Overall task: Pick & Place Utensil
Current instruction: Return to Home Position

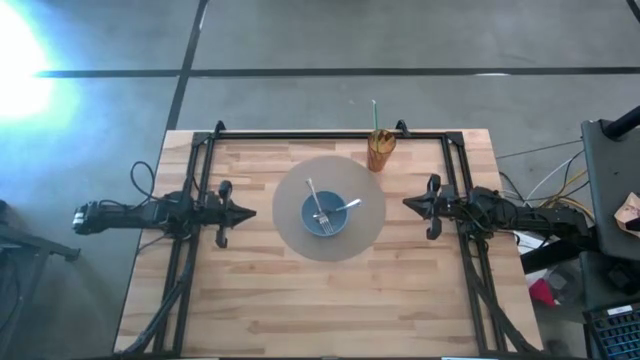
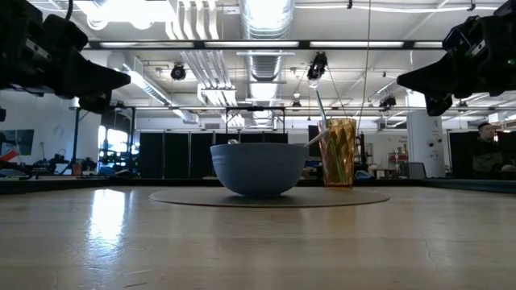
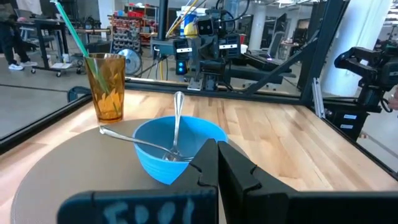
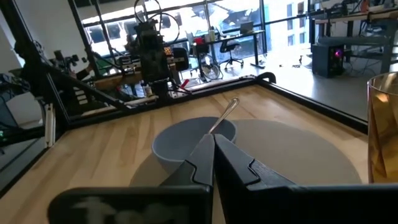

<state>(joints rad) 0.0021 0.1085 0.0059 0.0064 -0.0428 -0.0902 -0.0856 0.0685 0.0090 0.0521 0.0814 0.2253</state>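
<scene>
A blue bowl (image 1: pixel 325 216) stands on a round grey mat (image 1: pixel 330 207) at the table's middle. A fork (image 1: pixel 319 205) and a spoon (image 1: pixel 341 211) lie in the bowl, their handles leaning on its rim. An amber glass (image 1: pixel 380 150) with a green straw stands at the mat's far right edge. My left gripper (image 1: pixel 250 212) is shut and empty, left of the mat. My right gripper (image 1: pixel 407 203) is shut and empty, right of the mat. Both hang above the table in the low view.
A black metal frame (image 1: pixel 330 133) runs along the table's far edge and down both sides under the arms. Bare wood lies near the front edge (image 1: pixel 330 310). A person (image 2: pixel 486 149) sits in the room beyond the table.
</scene>
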